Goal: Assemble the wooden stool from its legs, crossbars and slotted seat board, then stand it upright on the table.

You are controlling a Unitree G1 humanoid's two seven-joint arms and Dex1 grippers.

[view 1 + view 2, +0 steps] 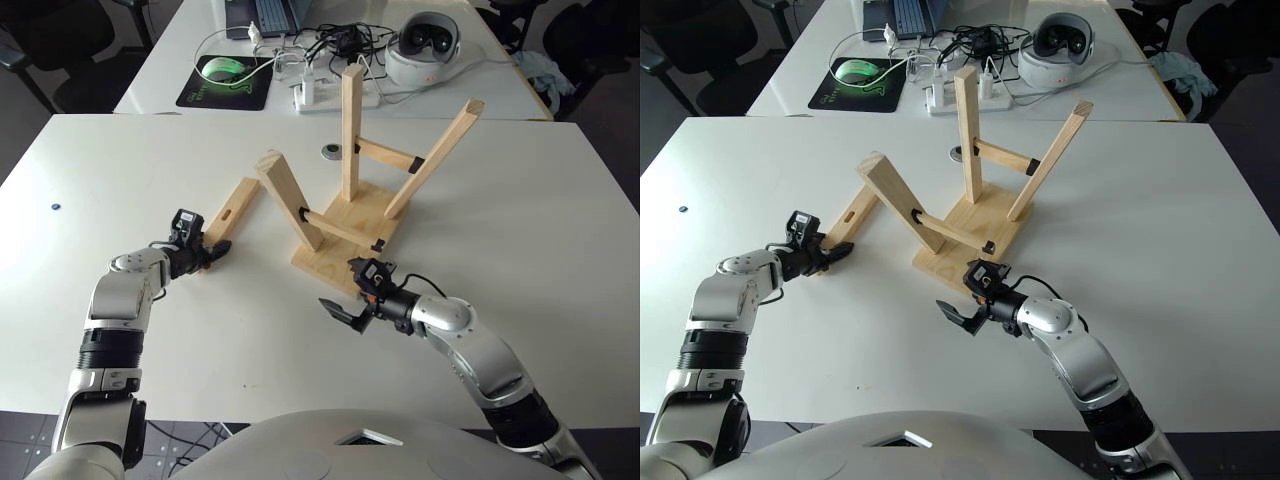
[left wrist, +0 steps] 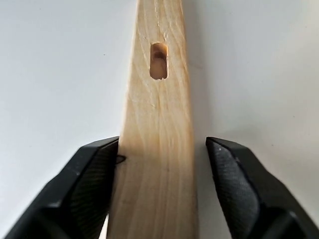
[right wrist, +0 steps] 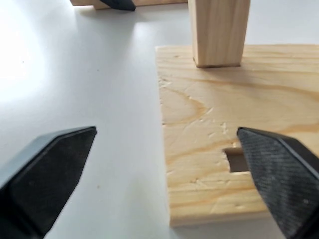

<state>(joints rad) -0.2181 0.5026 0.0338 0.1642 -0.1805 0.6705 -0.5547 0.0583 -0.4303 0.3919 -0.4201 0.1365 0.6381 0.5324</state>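
The seat [image 1: 335, 262] lies flat near the middle of the table [image 1: 120, 180], underside up. Three legs stand in it: one upright at the back [image 1: 351, 120], one leaning out to the right [image 1: 437, 155], and one leaning to the left [image 1: 288, 195]. A crossbar [image 1: 386, 153] joins the two rear legs, and a second one [image 1: 340, 229] runs from the left leg low across the board. An open slot [image 3: 237, 160] shows in the seat's near corner.

The fourth leg [image 1: 236, 208] lies loose on the table just left of the stool, with its mortise [image 2: 158, 60] facing up. The left gripper [image 1: 212, 252] straddles its near end, slightly parted: one pad [image 2: 94, 174] touches the wood and the other [image 2: 234, 174] stands a little clear.

The right gripper [image 1: 345, 290] hangs at the seat's near corner, spread wide, with one finger [image 3: 50, 164] over bare table and the other [image 3: 276, 164] over the board beside the slot.

On the desk behind are a headset [image 1: 424, 45], a mouse pad [image 1: 226, 82] and a power strip [image 1: 322, 96] among cables.
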